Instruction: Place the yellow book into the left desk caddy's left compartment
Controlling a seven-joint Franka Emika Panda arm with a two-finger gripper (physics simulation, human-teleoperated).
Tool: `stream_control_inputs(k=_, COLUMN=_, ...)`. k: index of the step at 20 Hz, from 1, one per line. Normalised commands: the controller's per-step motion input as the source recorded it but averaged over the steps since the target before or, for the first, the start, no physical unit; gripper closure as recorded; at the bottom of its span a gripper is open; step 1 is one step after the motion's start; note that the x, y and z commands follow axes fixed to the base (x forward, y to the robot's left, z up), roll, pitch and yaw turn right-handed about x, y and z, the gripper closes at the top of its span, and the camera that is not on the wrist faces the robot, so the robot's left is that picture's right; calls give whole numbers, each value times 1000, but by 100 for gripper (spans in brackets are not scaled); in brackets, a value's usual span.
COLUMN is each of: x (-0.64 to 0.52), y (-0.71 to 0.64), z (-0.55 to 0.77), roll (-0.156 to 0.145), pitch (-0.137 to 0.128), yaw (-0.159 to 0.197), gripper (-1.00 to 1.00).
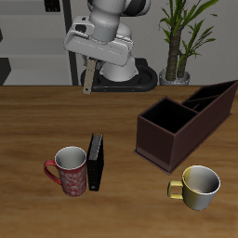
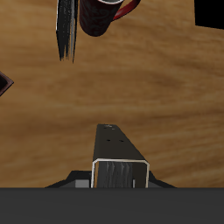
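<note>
Jaws clamped on the yellow book (image 1: 87, 78), we see our gripper (image 1: 88, 67) raised (well to the left of the left desk caddy (image 1: 186, 119)) over the table (image 1: 56, 116).

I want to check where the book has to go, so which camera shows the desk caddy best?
The exterior view. There the left desk caddy shows whole on the table, with its dividers and open compartments visible from above. In the wrist view only a dark corner at the frame's edge may belong to it, too little to tell compartments.
</note>
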Motion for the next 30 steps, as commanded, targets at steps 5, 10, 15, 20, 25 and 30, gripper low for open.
stream_control_inputs(k=5, x=-180, y=407, z=275, roll=-3, pitch=-23, yaw=-10, gripper=100)
stream_control_inputs(k=10, x=-77, y=305, z=150, roll=-7, pitch=7, yaw=-34, gripper=100)
stream_control_inputs(k=15, x=-126, y=422, z=36, roll=-19, pitch=21, yaw=-46, gripper=100)
stream_control_inputs(k=20, x=-159, y=592, z=-105, roll=27, pitch=41, yaw=-3, gripper=100)
stream_control_inputs(k=25, x=-194, y=495, z=-85, roll=8, pitch=7, yaw=3, gripper=100)
stream_control_inputs(k=30, x=-164, y=498, z=-59, roll=11, pitch=25, yaw=7, gripper=100)
